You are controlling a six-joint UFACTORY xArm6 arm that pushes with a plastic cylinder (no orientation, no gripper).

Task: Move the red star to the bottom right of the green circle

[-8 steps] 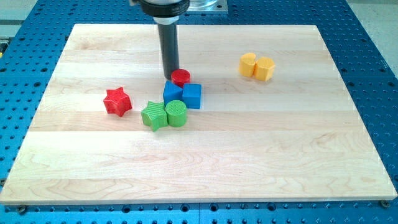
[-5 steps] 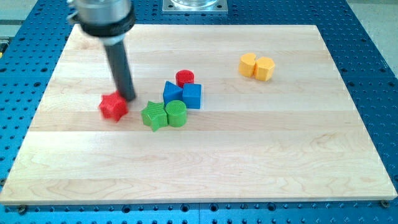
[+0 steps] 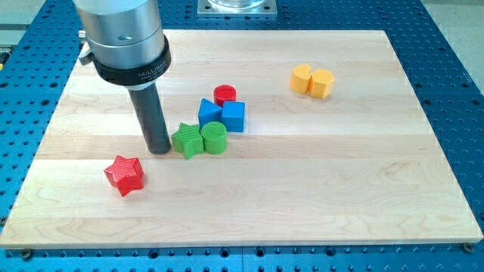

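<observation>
The red star (image 3: 124, 174) lies on the counter (image 3: 302, 181) toward the view's lower left, apart from the green circle (image 3: 214, 138). My tip (image 3: 159, 149) stands just left of the green star (image 3: 186, 140), up-right of the red star. No jaws: a bare rod.

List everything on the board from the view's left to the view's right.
red star → my tip → green star → blue triangle → green circle → red cylinder → blue cube → yellow blocks
</observation>
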